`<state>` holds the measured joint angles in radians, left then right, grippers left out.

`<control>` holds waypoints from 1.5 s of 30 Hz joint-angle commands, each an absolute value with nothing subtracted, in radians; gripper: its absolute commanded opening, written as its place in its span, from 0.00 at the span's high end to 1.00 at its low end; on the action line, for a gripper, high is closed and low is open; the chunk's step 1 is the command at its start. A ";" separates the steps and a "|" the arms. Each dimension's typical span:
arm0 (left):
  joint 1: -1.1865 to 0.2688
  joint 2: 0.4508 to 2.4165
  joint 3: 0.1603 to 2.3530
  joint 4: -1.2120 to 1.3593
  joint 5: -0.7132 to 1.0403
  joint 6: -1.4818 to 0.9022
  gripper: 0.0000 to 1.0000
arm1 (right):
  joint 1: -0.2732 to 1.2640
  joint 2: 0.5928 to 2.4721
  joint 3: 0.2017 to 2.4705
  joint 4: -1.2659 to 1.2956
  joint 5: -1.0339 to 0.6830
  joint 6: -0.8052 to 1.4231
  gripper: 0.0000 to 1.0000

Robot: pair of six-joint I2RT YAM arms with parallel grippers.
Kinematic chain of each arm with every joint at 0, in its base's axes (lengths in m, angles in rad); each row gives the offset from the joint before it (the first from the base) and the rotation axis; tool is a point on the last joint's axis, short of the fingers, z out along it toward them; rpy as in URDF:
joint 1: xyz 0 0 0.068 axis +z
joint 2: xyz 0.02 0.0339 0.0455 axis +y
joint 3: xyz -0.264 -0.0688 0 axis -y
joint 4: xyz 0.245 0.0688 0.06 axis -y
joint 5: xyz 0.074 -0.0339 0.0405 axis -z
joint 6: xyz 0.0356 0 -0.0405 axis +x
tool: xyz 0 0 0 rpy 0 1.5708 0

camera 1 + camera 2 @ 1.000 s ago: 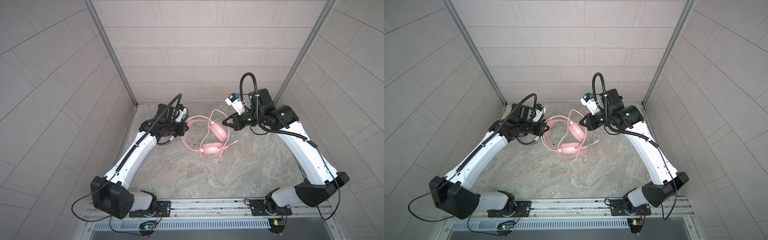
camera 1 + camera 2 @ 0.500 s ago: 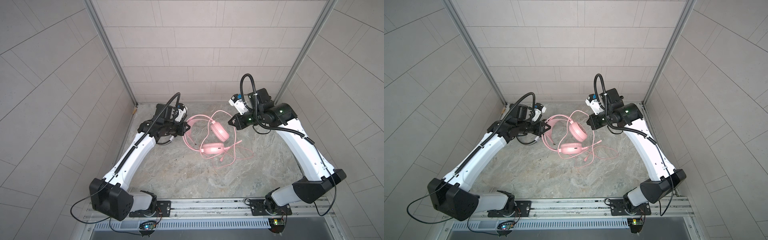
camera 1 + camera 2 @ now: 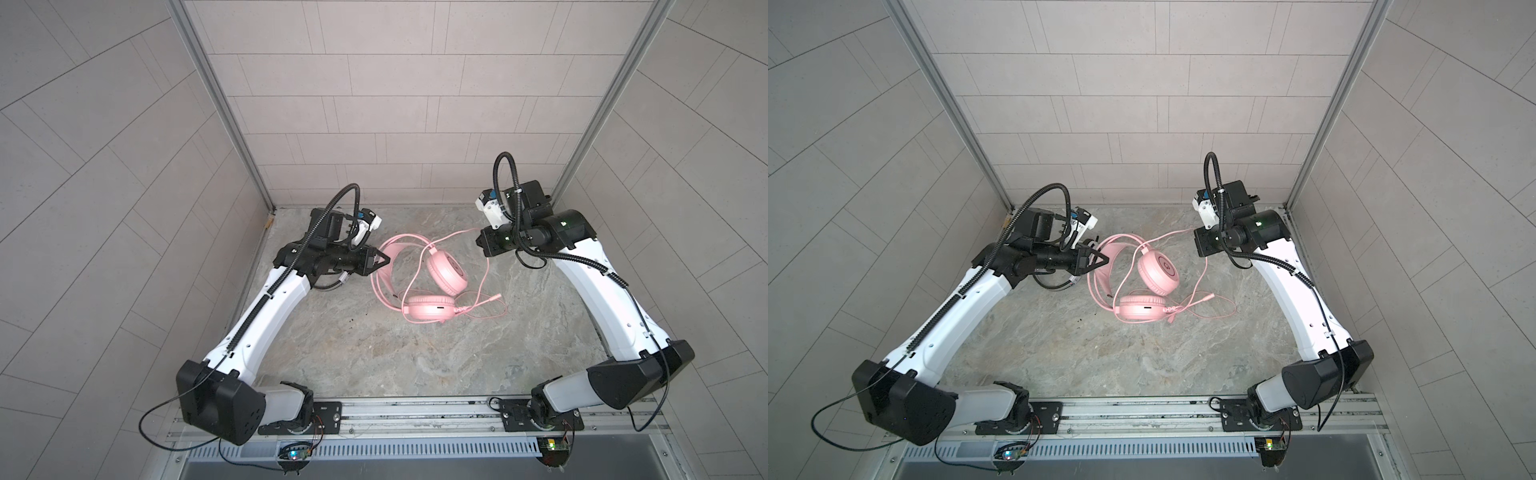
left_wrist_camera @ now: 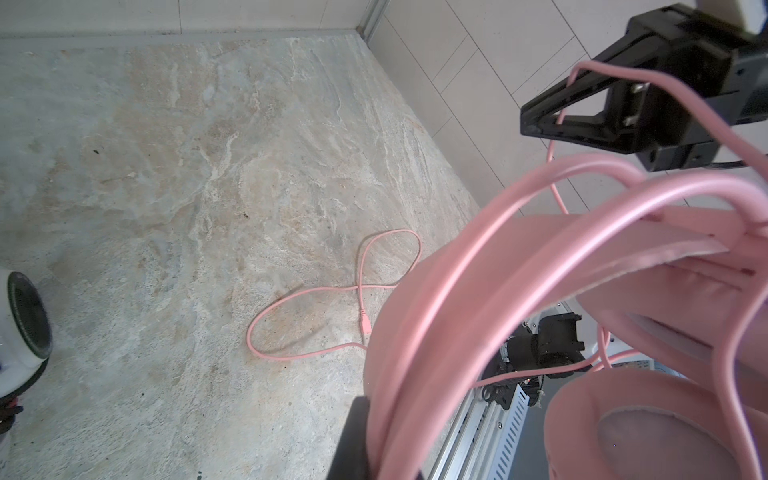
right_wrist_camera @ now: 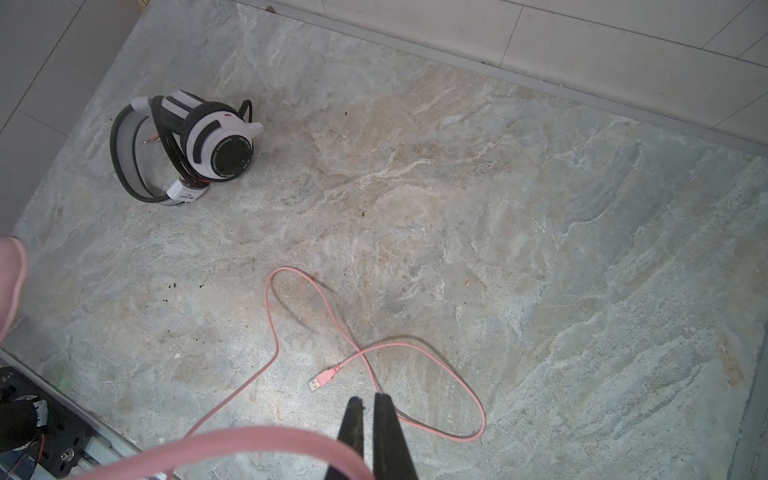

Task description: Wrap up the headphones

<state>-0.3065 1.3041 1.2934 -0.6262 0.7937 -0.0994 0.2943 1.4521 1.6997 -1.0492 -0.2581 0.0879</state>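
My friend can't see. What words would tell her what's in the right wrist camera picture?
A thin pink cable lies in a crossed loop on a marbled stone floor, its plug end free beside the crossing. The right gripper shows its two dark fingers close together, next to a blurry pink cable. A white-and-black headset sits further off.

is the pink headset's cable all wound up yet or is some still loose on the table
Still partly loose. The pink cable lies in open loops on the table, its USB plug free. Part of it loops loosely across the headset.
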 commanded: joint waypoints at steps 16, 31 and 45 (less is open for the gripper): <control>-0.206 1.204 1.278 -0.624 0.724 -0.123 1.00 | 0.279 1.338 1.742 -1.128 -0.380 0.112 1.00; -0.206 1.210 1.264 -0.594 0.820 -0.167 1.00 | 0.276 1.342 1.680 -1.092 -0.348 0.106 1.00; -0.206 1.178 1.249 -0.517 1.022 -0.291 1.00 | 0.250 1.374 1.503 -0.798 -0.363 0.141 1.00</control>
